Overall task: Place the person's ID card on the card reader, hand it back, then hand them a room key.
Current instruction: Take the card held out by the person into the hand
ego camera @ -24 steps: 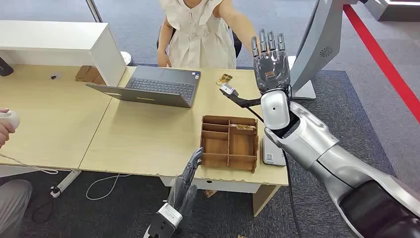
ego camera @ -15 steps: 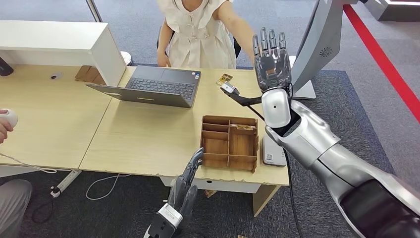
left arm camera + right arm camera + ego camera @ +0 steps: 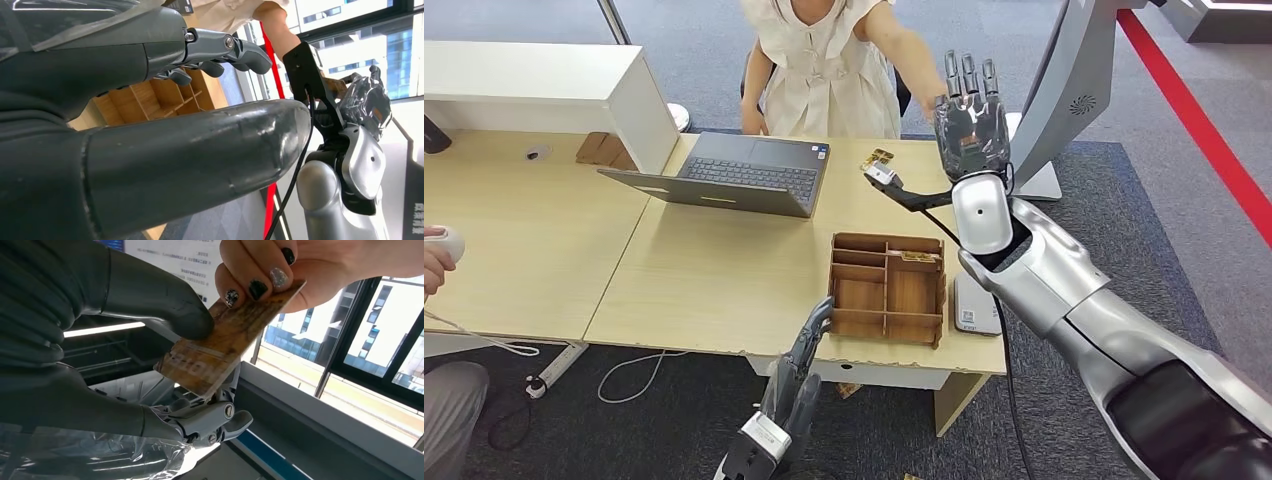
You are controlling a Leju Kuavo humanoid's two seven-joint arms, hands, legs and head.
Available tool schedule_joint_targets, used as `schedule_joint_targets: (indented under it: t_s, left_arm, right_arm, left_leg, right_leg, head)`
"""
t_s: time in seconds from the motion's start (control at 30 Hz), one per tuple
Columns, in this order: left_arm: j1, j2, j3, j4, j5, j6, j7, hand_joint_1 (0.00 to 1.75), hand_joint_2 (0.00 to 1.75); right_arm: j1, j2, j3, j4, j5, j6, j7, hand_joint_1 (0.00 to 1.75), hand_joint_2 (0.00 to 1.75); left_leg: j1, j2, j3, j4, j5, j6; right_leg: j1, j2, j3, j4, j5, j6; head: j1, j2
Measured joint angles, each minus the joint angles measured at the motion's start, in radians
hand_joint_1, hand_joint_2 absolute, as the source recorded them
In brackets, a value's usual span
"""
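My right hand (image 3: 970, 120) is raised above the table's far right, palm toward the person in the cream dress (image 3: 829, 70). In the right wrist view a brown printed card (image 3: 220, 347) is pinched between my thumb (image 3: 165, 300) and the fingers beneath it. The person's hand (image 3: 280, 270) grips the card's other end. The white card reader (image 3: 972, 305) lies on the table beside a wooden tray (image 3: 836, 285), partly hidden by my forearm. My left hand (image 3: 796, 385) hangs below the table's front edge, fingers straight and holding nothing.
An open laptop (image 3: 744, 172) sits at the table's far middle, with gold cards (image 3: 876, 158) to its right. A grey kiosk column (image 3: 1074, 80) rises behind my right hand. A white box (image 3: 544, 85) stands at far left. Another person's hand (image 3: 436, 250) holds a white object at the left edge.
My right hand has shifted slightly up and forward, and the person's outstretched arm has come closer to it. The left arm has stayed in place.
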Motion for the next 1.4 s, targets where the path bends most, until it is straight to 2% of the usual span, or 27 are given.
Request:
schedule_joint_targets:
  t_s: [0.4,0.67,0.97,1.17,1.4]
  left_arm:
    - [0.0,0.0,0.0,0.0,-0.005,-0.021,0.001,0.0,0.0]
    - [0.008,0.0,0.009,-0.002,-0.028,0.001,0.017,0.0,0.0]
    - [0.028,0.01,0.026,-0.012,-0.03,0.068,0.024,0.0,0.0]
    - [0.045,0.022,0.038,-0.028,-0.028,0.082,0.037,0.0,0.0]
    - [0.083,0.034,0.069,-0.053,-0.056,0.083,0.044,0.0,0.0]
  right_arm:
    - [0.014,0.0,-0.018,0.027,0.0,-0.035,-0.004,1.75,1.75]
    - [0.09,0.012,-0.103,0.029,-0.001,-0.248,-0.017,1.75,1.75]
    - [0.25,-0.002,-0.28,-0.033,-0.065,-0.398,-0.077,1.75,1.75]
    - [0.398,-0.039,-0.393,-0.145,-0.088,-0.406,-0.112,1.75,1.75]
    - [0.536,-0.087,-0.484,-0.226,-0.082,-0.406,-0.115,1.75,1.75]
  left_leg:
    - [0.0,0.0,0.0,0.0,0.0,0.0]
    - [0.0,0.0,0.0,0.0,0.0,0.0]
    - [0.0,0.0,0.0,0.0,0.0,0.0]
    - [0.0,0.0,0.0,0.0,0.0,0.0]
    - [0.0,0.0,0.0,0.0,-0.001,0.0]
  right_leg:
    - [0.0,0.0,0.0,0.0,0.0,0.0]
    - [0.0,0.0,0.0,0.0,0.0,0.0]
    - [0.0,0.0,0.0,0.0,0.0,0.0]
    - [0.0,0.0,0.0,-0.001,0.0,0.0]
    - [0.0,0.0,0.0,-0.001,0.0,0.0]
  head:
    - [0.0,0.0]
    - [0.0,0.0]
    - [0.0,0.0]
    - [0.0,0.0]
    - [0.0,0.0]
